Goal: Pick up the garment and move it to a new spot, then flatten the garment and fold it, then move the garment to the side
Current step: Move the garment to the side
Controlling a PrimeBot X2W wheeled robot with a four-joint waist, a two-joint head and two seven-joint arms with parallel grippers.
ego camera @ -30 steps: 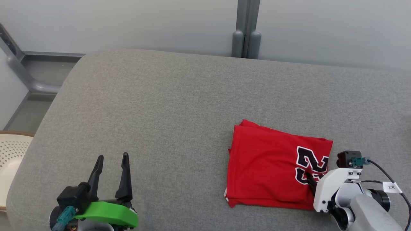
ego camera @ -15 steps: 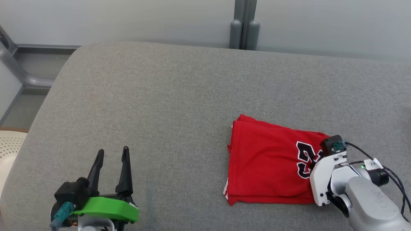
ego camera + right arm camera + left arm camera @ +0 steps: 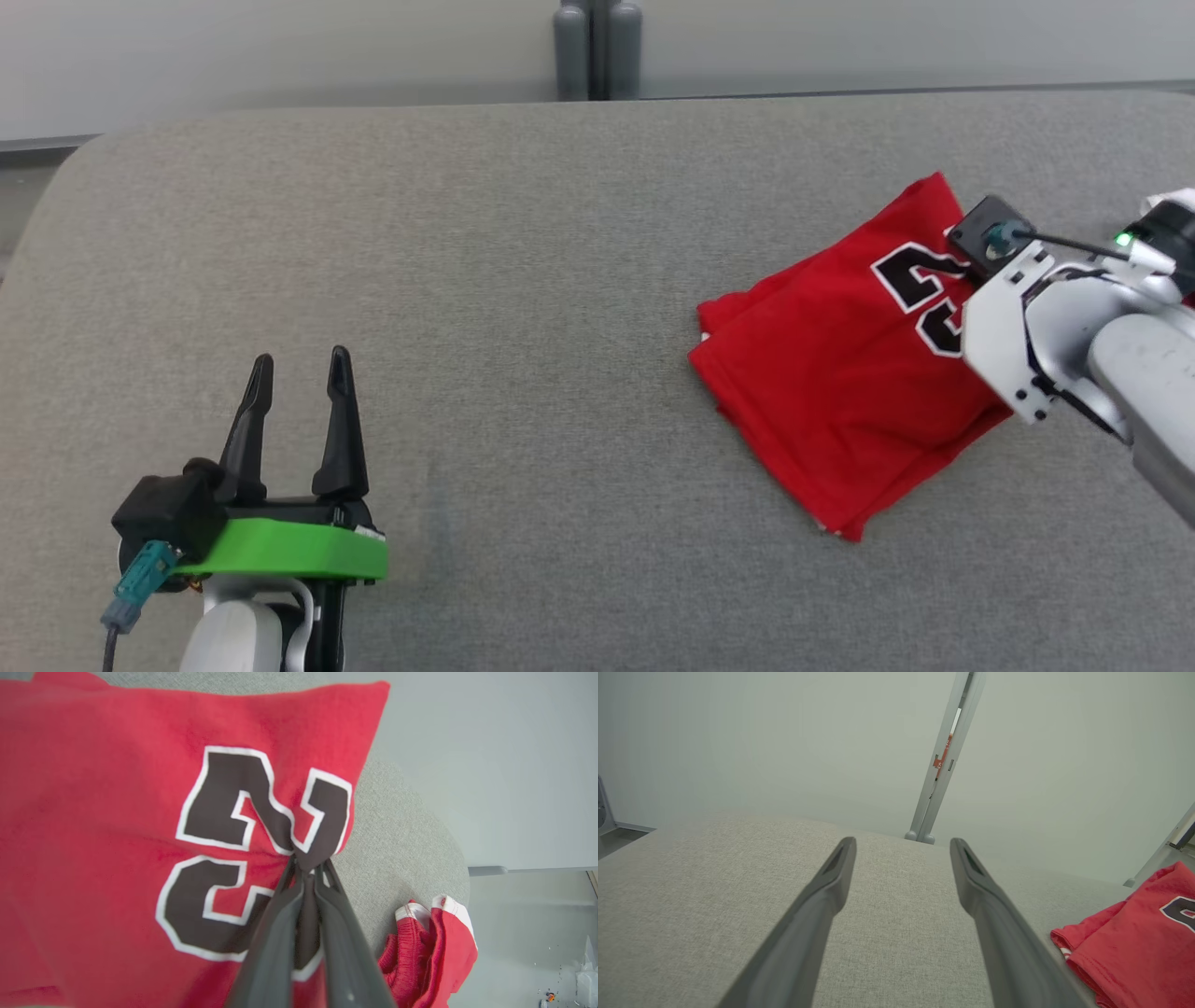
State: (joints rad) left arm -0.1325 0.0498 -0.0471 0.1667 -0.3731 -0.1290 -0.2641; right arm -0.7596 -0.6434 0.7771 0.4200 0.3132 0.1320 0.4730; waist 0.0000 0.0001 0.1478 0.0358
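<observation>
one folded garment [image 3: 840, 401], two pincers

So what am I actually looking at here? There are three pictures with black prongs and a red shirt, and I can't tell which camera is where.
It is a two-armed robot seen through its own cameras. One picture looks down from its head at a grey fabric cushion. At the lower left is the left gripper, two black fingers on a green mount, open and holding nothing. At the right, the right gripper is shut on a folded red jersey with black-and-white numerals. The other two pictures come from cameras on each wrist, looking along the fingers: one shows spread fingers over bare cushion, the other shows closed fingers pinching the jersey at its numerals. A second crumpled red-and-white garment lies at the cushion's edge.
</observation>
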